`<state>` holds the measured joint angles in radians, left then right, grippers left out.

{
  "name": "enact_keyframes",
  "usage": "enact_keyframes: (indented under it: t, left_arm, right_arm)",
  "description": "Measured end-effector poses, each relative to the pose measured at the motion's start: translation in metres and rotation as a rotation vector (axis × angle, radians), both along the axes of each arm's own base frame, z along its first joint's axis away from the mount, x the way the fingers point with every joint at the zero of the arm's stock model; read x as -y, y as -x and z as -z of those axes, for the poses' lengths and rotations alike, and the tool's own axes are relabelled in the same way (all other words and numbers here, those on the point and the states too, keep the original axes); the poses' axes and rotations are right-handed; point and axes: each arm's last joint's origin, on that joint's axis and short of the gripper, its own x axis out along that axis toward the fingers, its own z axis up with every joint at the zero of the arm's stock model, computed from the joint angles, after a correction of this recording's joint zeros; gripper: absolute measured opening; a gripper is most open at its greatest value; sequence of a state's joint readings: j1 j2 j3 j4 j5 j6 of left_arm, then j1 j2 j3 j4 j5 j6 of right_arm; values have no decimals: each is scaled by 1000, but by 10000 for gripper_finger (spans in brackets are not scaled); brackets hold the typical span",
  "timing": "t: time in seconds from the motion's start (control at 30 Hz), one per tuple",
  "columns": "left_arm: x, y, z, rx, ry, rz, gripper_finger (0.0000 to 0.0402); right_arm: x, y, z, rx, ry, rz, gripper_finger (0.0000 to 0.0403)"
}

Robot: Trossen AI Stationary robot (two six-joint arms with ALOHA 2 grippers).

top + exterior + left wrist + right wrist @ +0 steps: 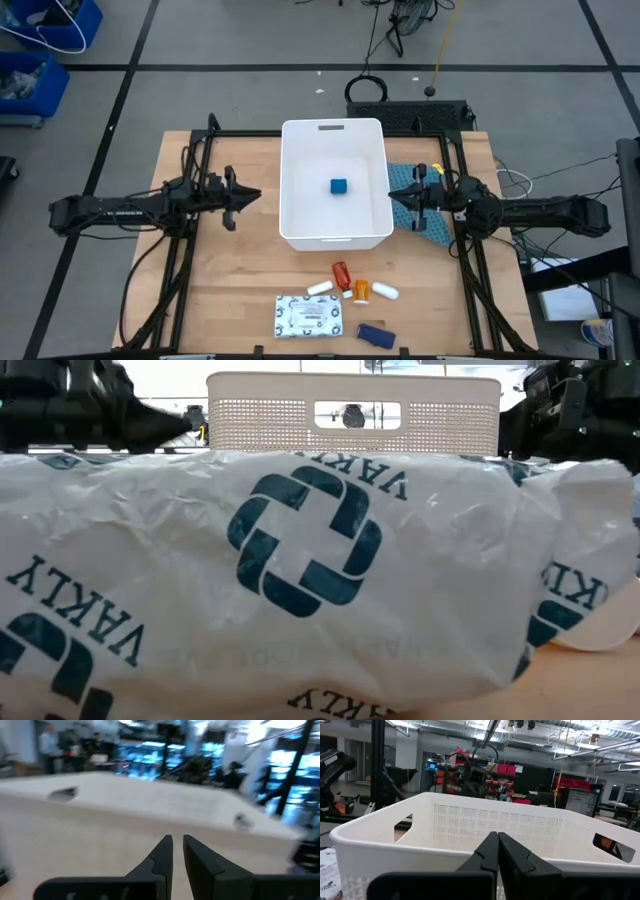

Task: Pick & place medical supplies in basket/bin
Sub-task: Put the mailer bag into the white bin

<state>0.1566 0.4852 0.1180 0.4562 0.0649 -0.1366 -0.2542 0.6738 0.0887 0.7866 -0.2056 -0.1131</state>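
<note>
The white bin [300,200] stands mid-table with a small blue cube [339,186] on its floor. Near the front edge lie a white patterned packet [308,315], a red bottle [342,274], an orange bottle [360,291], two white tubes [320,288] [386,292] and a dark blue flat piece [373,334]. My left gripper [256,195] hovers left of the bin; its fingers [165,851] stand a narrow gap apart, empty. My right gripper [391,197] hovers at the bin's right wall [470,827], shut and empty. In the low view the packet [300,560] fills the foreground.
A teal cloth [432,228] lies on the table under my right arm, right of the bin. Black frame rails [190,250] [470,270] run along both table sides. Blue crates [40,50] stand on the floor at the far left. People show in the room beyond [47,745].
</note>
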Motion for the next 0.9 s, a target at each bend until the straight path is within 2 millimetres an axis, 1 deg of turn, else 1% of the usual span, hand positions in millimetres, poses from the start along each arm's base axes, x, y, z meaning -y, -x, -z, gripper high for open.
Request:
enact_keyframes:
  t: [0.07, 0.17, 0.27, 0.33, 0.43, 0.53, 0.63, 0.73, 0.8, 0.9]
  left_arm:
    - [6, -4, -12, -15, -14, 35, 49]
    - [19, -12, -42, -47, -30, 61, 49]
    - [37, -26, -73, -136, -107, 62, 45]
    - [50, -38, -94, -196, -197, 79, 38]
    - [73, -62, -121, -250, -329, 101, 26]
    - [92, -88, -142, -279, -380, 79, 12]
    - [106, -114, -153, -337, -413, 95, 3]
    - [119, -136, -153, -421, -469, 162, 9]
    - [127, -146, -149, -474, -506, 214, 17]
    - [141, -160, -134, -547, -580, 285, 31]
  right_arm:
    - [0, 1, -1, 16, 4, -4, 0]
    - [0, 1, -1, 19, 6, -7, 0]
    - [-1, 1, -1, 13, 8, -26, 0]
    - [-1, 1, 0, 12, 8, -28, 0]
    - [-1, 1, 0, 11, 13, -28, 0]
    - [-1, 1, 0, 10, 14, -29, 0]
    - [-1, 1, 0, 7, 8, -30, 0]
    - [-1, 1, 0, 5, -18, -33, 0]
    - [-1, 1, 1, 3, -32, -35, 0]
    - [-1, 1, 1, -5, -46, -35, 0]
